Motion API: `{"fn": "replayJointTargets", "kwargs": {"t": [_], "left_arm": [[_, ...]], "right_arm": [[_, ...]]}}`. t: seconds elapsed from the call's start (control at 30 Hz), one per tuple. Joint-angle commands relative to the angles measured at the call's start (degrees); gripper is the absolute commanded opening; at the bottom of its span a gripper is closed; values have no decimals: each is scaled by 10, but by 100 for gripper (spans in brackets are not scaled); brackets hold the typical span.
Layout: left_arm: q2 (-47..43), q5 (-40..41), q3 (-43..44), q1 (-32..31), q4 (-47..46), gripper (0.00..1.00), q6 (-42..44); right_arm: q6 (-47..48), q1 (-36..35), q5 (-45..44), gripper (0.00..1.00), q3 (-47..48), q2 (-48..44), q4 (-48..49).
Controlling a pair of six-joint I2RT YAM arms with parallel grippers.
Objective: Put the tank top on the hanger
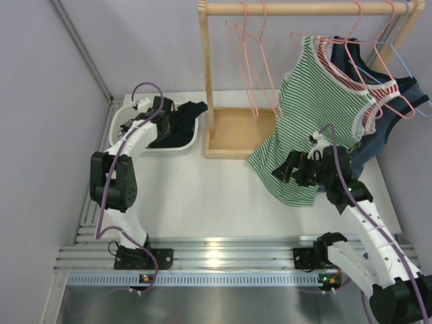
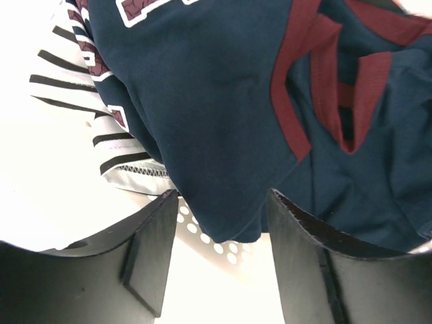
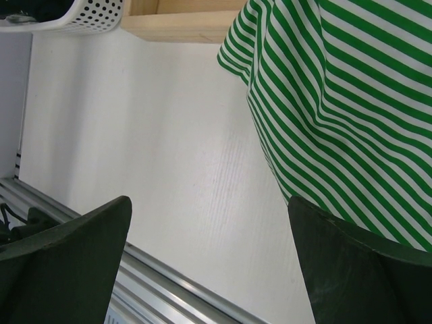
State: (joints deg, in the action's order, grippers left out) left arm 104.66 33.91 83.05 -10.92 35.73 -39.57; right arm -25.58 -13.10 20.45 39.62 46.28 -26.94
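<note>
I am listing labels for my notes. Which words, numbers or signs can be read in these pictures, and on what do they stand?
Nothing can be read in full.
On the jersey, the chest print: white-edged maroon characters, cut off by the picture's top edge, unreadable.
On the same jersey, marks at its left fold: only fragments, unreadable.
Top view and right wrist view: no text visible.

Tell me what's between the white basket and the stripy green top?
The wooden rack's base tray and post, between basket and green-striped tank top; the top view shows it.
</note>
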Motion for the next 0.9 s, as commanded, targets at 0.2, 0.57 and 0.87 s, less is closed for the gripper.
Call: {"fn": "replayJointTargets", "kwargs": {"t": [0.2,0.57,0.87], "left_arm": [[28,-1,21,4,0,63,-1],[10,-20,72,4,8,0,14],[-107,-53,149,-30,36,0,77]], "right_arm": [[1,-9,4,100,0,17,31],[-3,-7,11,100,6,15,34],[-2,-8,6,100,19,17,34]]}}
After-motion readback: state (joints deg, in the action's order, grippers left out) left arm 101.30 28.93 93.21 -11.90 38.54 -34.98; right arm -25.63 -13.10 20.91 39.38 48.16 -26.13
